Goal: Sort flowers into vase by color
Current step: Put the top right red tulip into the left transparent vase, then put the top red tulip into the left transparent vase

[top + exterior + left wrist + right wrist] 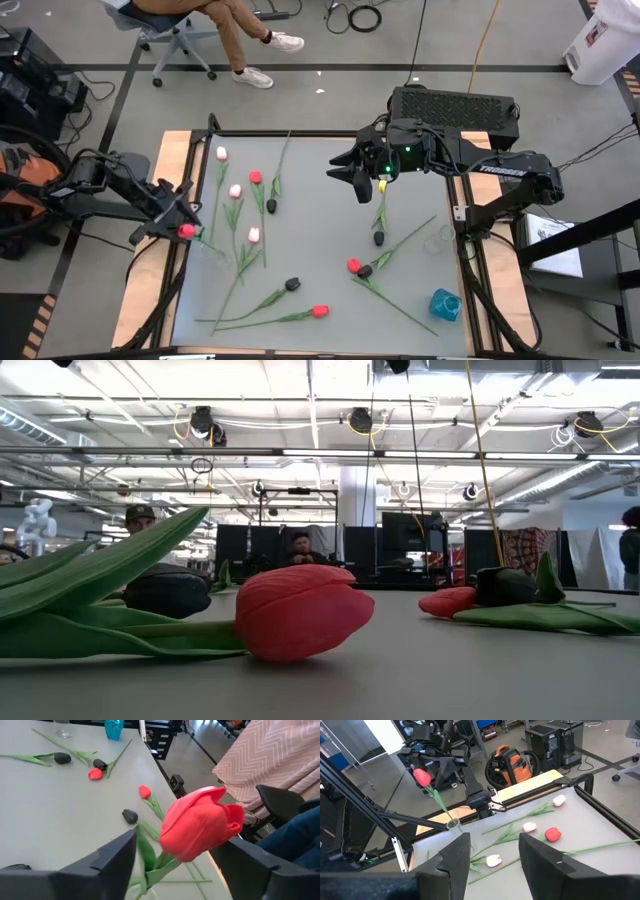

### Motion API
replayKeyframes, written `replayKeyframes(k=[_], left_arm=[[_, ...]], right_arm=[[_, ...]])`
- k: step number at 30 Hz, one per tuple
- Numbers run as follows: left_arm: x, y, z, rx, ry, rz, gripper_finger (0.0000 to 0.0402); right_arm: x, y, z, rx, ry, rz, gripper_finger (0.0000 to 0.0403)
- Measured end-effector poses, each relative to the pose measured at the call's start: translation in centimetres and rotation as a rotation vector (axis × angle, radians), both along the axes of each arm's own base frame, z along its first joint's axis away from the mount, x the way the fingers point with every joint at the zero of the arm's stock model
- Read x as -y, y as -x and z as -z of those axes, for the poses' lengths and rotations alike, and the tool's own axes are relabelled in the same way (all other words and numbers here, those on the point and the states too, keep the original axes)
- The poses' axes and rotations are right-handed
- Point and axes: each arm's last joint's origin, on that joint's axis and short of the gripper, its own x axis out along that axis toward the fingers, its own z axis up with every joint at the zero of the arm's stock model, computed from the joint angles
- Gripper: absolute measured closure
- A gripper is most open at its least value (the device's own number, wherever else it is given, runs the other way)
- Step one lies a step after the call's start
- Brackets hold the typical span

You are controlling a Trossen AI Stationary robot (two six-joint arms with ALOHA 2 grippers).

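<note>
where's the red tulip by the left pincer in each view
High view: red tulip at the table's left edge, at the left pincer.
Low view: cannot tell; the red heads there lie on the table.
Left wrist view: large, centre, between that pincer's open fingers.
Right wrist view: upper left, stem running down into a clear vase.
Shared landmark: blue vase, at the top edge in the left wrist view.

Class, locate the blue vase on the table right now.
In the high view, the blue vase stands near the table's front right corner, just right of a long green stem.
</note>
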Motion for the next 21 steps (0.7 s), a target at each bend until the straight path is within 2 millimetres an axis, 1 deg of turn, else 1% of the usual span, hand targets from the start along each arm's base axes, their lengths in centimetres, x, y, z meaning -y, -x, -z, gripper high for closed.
replayKeyframes(k=[8, 9, 21], left_arm=[[0.0, -0.01, 0.0, 0.0, 0.001, -0.002, 0.0018], [0.0, -0.01, 0.0, 0.0, 0.0, -0.003, 0.001], [-0.08, -0.01, -0.01, 0.0, -0.016, -0.028, 0.0012]], right_arm=[[0.0, 0.0, 0.0, 0.0, 0.0, 0.0, 0.0243], [0.0, 0.0, 0.0, 0.0, 0.0, 0.0, 0.0243], [-0.01, 0.0, 0.0, 0.0, 0.0, 0.0, 0.0243]])
